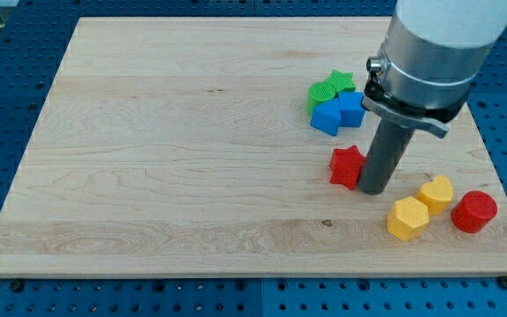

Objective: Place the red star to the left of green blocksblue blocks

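Observation:
The red star (346, 165) lies right of the board's middle. My tip (375, 188) rests right against the star's right side. Above the star sits a tight cluster: a green star (341, 83) and a green block (321, 92) at the top, with two blue blocks (327, 115) (352, 107) just below them. The red star is below this cluster, slightly to its right, with a small gap between them.
A yellow hexagonal block (407, 218), a yellow heart-like block (436, 193) and a red cylinder (473, 211) lie at the view's bottom right. The wooden board (165, 158) sits on a blue perforated table. The arm's grey body covers the board's top right corner.

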Robot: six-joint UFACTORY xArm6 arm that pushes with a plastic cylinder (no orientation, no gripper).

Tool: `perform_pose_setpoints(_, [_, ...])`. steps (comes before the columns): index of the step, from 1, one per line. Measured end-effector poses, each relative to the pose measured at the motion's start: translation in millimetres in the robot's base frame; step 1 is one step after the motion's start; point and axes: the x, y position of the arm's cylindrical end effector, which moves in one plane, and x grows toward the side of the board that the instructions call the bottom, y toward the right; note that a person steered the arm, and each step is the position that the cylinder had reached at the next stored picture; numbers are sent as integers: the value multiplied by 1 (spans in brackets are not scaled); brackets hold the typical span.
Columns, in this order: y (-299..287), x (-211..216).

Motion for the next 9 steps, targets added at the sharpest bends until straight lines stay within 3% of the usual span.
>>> perform_pose_setpoints(2, [-93,-2])
perform_pose_setpoints(4, [35,29])
perform_pose_setpoints(5, [43,9])
perform_pose_setpoints(6, [15,-25])
perform_pose_setpoints(8, [-154,-56])
perform_pose_setpoints(9, [-171,-57])
